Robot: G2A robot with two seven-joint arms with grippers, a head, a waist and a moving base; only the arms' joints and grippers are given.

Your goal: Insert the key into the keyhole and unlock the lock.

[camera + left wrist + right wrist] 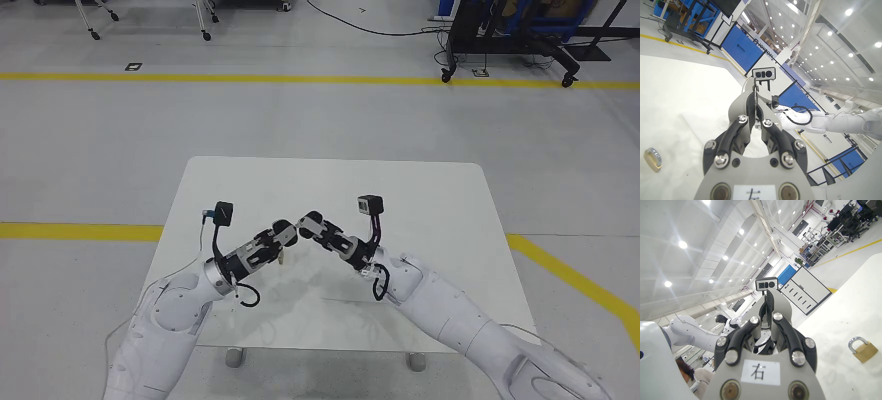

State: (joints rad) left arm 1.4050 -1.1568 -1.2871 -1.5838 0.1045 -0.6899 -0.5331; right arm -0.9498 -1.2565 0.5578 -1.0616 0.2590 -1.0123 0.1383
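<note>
left fingers [748, 102] clenched on the key [755, 86], edge-on, up off the counter [420, 200]. lock [283, 257] lies flat at their 6 o'clock, nearest this arm. right fingers [770, 300] pressed together at 2 o'clock, nothing visible between.

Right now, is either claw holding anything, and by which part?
The left claw pinches the key between its pads, one end sticking out beyond the tips. The padlock lies unheld.

Brass padlock [864, 351] lies on table [848, 313] near closed hand [769, 295].
</note>
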